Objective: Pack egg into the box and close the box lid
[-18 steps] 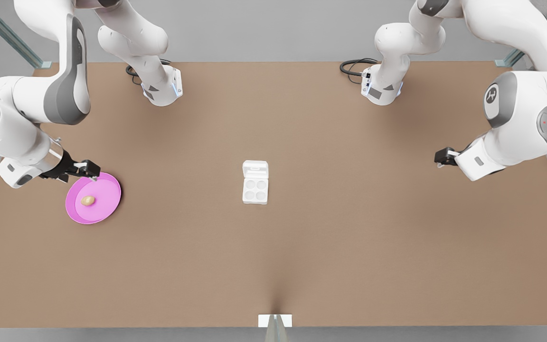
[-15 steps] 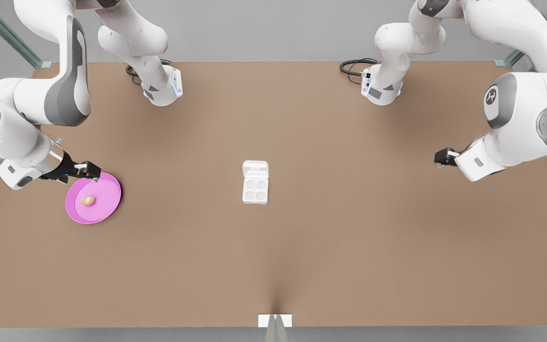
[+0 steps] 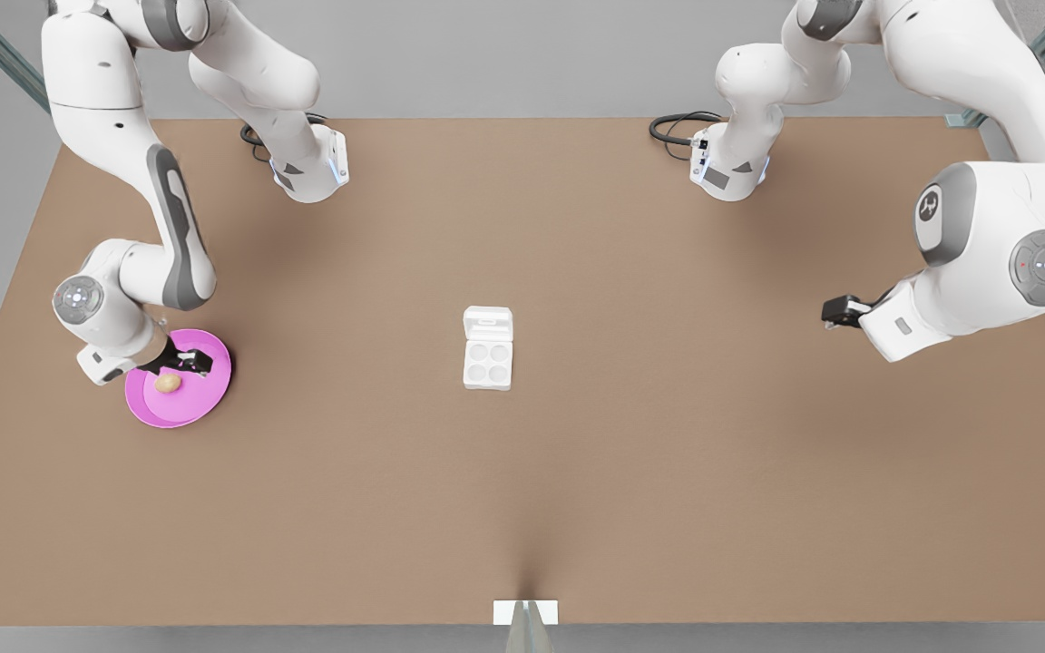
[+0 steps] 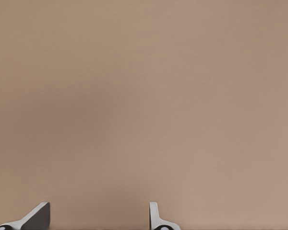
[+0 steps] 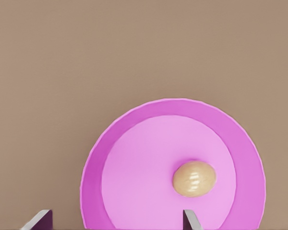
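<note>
Your egg (image 3: 168, 383) lies on the pink plate (image 3: 209, 399), unpacked; the box (image 3: 488, 362) sits mid-table, well apart, box lid (image 3: 488, 324) open. Right gripper (image 3: 193, 364) hovers spread above the plate; left gripper (image 3: 838, 313) waits, fingers parted, over bare table (image 3: 668, 453).

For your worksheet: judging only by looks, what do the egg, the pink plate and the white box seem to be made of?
The egg: tan, smooth and slightly glossy, with a soft highlight; like shell or plastic.
The pink plate: uniform magenta with a raised rim and matte sheen; probably plastic.
The box: plain white with four moulded round cups and its box lid lying open; perhaps foam, pulp or plastic, but the render leaves it open.
</note>
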`<state>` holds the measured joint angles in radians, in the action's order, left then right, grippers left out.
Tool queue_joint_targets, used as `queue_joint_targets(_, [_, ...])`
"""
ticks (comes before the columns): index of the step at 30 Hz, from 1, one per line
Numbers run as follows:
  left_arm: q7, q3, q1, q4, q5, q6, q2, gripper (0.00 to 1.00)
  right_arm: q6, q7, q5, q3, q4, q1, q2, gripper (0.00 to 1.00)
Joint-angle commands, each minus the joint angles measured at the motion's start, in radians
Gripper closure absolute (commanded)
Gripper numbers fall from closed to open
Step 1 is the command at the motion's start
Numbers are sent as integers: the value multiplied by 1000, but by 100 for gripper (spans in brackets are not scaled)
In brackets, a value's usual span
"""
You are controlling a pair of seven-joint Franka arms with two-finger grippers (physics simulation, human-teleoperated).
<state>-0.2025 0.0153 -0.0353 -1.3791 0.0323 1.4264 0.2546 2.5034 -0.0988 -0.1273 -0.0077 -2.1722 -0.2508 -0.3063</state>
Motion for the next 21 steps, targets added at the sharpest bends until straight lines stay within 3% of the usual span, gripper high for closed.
queue_joint_targets(1, [0, 0, 0, 0, -2, 0, 0, 0, 5, -1, 2, 0, 14, 1, -23, 0])
queue_joint_targets(4, [0, -2, 0, 0, -26, -1, 0, 0, 26, -9, 14, 6, 69, -120, -128, 0])
queue_joint_targets(9, [0, -2, 2, 0, -28, 0, 11, 0, 66, -13, 98, 8, 81, -120, -154, 0])
queue_joint_targets(13, [0, -2, 2, 0, -28, 0, 15, 0, 769, -94, 94, 6, -198, -111, -152, 0])
queue_joint_targets(14, [0, -2, 3, 0, -28, 0, 17, 0, 856, -119, 92, 8, -227, -110, -151, 0])
queue_joint_targets(17, [0, -3, 3, 0, -37, 0, 18, 0, 1012, -153, 92, 6, -252, -143, -177, 0])
queue_joint_targets(21, [0, -3, 3, 0, -37, 0, 18, 0, 1013, -32, 94, 8, -258, -171, -192, 0])
